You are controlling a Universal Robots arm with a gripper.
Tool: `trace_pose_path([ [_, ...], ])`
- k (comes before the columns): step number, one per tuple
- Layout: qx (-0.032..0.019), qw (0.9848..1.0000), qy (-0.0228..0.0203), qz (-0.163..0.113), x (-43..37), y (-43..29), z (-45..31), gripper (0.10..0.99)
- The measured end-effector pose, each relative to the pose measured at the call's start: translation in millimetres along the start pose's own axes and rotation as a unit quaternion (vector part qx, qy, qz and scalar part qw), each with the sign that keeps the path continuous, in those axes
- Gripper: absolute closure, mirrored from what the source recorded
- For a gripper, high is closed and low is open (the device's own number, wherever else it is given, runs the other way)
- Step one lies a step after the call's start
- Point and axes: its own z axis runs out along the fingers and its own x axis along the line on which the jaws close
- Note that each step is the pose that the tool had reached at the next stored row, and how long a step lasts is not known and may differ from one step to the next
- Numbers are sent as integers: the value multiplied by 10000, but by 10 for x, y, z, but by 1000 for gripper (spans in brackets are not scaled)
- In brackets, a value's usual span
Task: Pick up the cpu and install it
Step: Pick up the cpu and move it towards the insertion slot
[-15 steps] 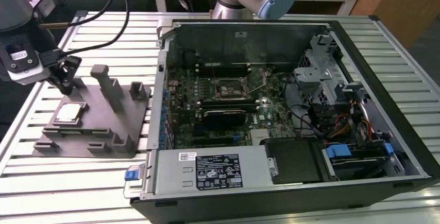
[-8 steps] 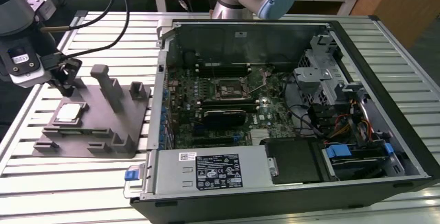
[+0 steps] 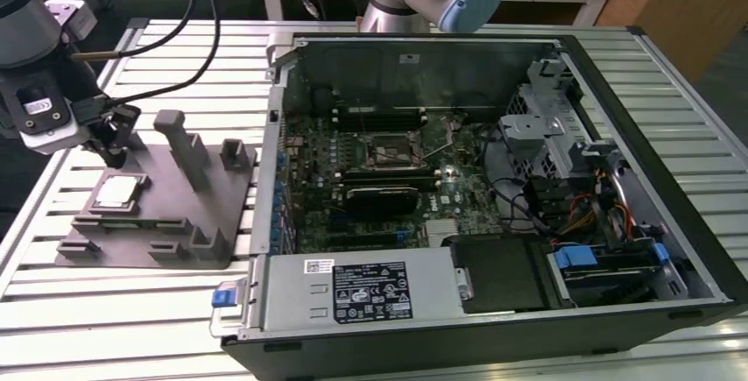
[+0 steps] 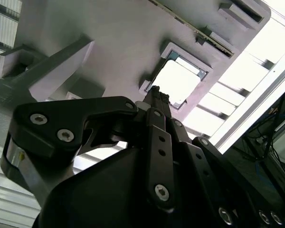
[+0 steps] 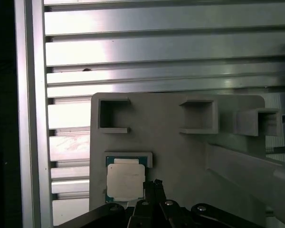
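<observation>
The chip (image 3: 117, 192) is a small flat square with a pale, matte metal top. It lies flat in a shallow square recess of a smooth grey fixture (image 3: 152, 204) that carries several upright posts. The fixture sits on a table (image 3: 164, 57) of ribbed aluminium slats. The arm (image 3: 30, 48) points its slim black jaws downward. Their tips are pressed together with nothing between them, and they hang just above one edge of the chip. An open computer case (image 3: 702, 258) stands well off to one side.
</observation>
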Motion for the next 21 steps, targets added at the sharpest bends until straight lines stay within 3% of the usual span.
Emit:
trace_pose_path([
  [21, 0, 10000, 0, 0, 57, -33, 175, 980],
])
